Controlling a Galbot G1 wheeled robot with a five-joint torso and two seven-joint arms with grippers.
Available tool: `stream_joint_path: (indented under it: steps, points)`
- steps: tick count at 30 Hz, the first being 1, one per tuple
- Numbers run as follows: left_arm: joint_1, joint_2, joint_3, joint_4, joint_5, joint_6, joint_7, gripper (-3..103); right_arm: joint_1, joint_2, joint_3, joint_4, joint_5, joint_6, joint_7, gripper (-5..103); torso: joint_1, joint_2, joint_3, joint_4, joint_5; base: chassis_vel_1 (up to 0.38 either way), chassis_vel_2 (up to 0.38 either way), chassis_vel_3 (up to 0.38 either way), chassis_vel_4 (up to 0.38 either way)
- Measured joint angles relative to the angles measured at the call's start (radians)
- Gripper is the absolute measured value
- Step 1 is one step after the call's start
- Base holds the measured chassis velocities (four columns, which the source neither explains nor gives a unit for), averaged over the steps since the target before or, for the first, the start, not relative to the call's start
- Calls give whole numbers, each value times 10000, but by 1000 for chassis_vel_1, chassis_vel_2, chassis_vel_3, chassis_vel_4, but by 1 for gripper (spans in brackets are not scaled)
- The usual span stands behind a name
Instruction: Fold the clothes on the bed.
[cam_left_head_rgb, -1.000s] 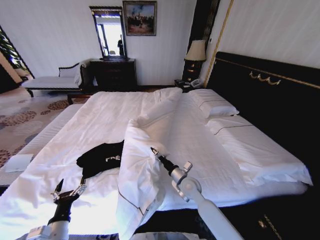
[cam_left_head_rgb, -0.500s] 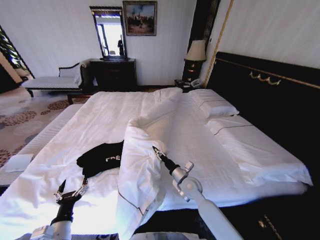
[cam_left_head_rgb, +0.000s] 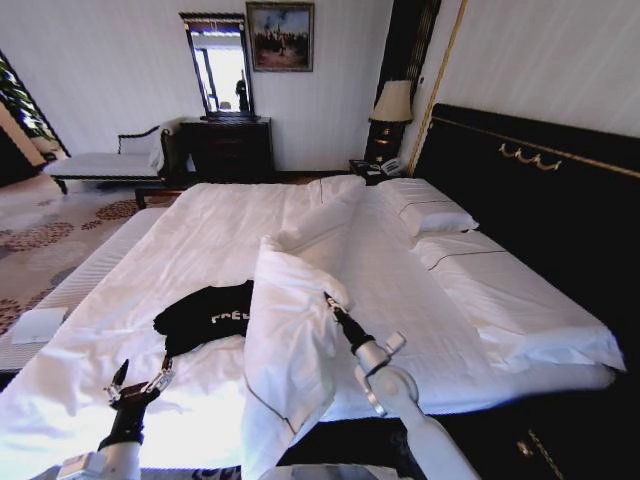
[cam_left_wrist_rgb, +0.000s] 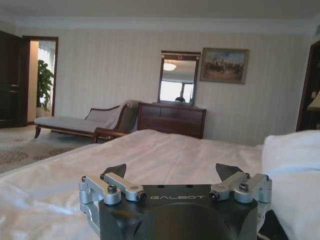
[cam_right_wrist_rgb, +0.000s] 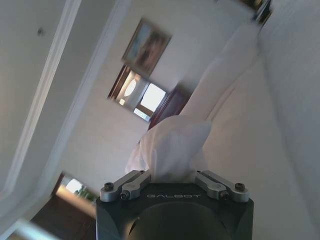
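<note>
Head view: the right gripper (cam_left_head_rgb: 330, 300) is clenched on the white duvet (cam_left_head_rgb: 290, 340) beside the black T-shirt (cam_left_head_rgb: 205, 315); peel it clear. The left gripper (cam_left_head_rgb: 137, 382) waits released.

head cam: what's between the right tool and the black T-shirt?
The raised fold of white duvet, pinched by the right tool, stands between it and the black T-shirt, covering the shirt's near edge in the head view.

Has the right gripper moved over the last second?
Yes. The right gripper, shut on the white duvet, has shifted toward the pillows and headboard, away from the black T-shirt.
</note>
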Motion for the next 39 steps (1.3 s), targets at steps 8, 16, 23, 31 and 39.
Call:
stream_joint_path:
  steps: [8,16,23,31,39]
  points:
    - [-98,76,102,-63,-105,23,-23,100,-1745,473,1651,1371,-163,484,45,5,-1,1,-1,0,-2,0,0,0,0]
    - [-192,358,449,-138,-281,73,-78,100,-3533,1129,2525,2659,-1213,1168,1458,5,-1,1,-1,0,-1,0,0,0,0]
    - [-688,1145,873,377,-672,242,-178,100,-5156,2283,3578,4019,-2601,1565,2934,5,0,1,0,0,-3,0,0,0,0]
    - [-1700,2294,1359,779,-1265,597,-255,100,-5981,3383,5865,4659,-3226,1903,4580,5,-1,1,0,0,-1,0,0,0,0]
    - [-2316,2730,1470,1120,-1673,672,-277,100,-5893,3664,6244,3543,-4030,1412,6081,5,0,0,1,2,-1,0,0,0,0]
